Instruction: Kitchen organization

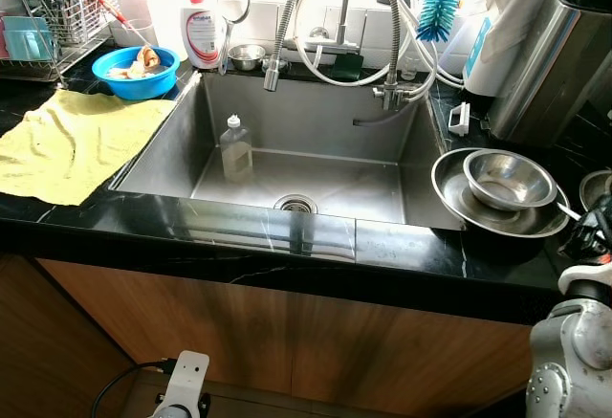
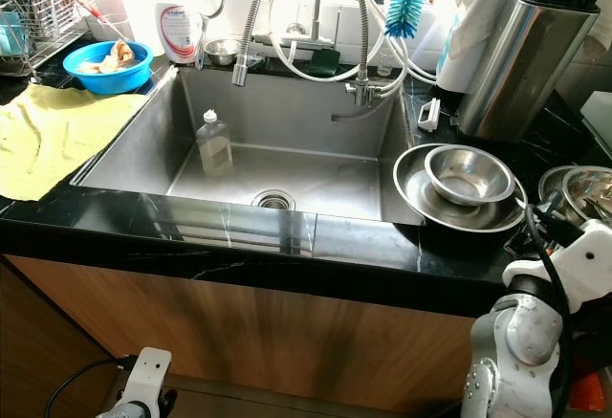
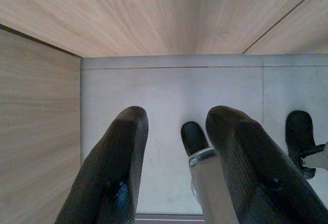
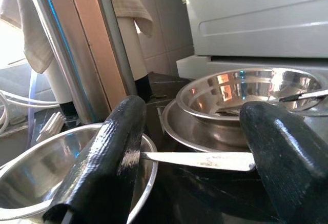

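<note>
Black worktop [image 1: 402, 251] runs across the scene w/ the steel sink [image 1: 316, 112] sunk at centre, prob. where washing-up happens. Yellow cloth [image 1: 72, 141] lies spread at 9 o'clock of the sink, likely a drying mat. Stacked steel bowls [image 1: 507, 184] sit at 3 o'clock on the rim corner, a utensil handle [image 4: 197, 160] sticking out over the lower one's rim. Blue bowl [image 1: 136, 72] at 10 o'clock. Clear bottle [image 1: 235, 148] stands upright in the basin. Right tool [image 4: 197, 170], fingers apart, hovers at the bowls w/ the handle between them, not gripped. Left tool [image 3: 177, 157] hangs low, fingers apart, pointing at the floor.
</note>
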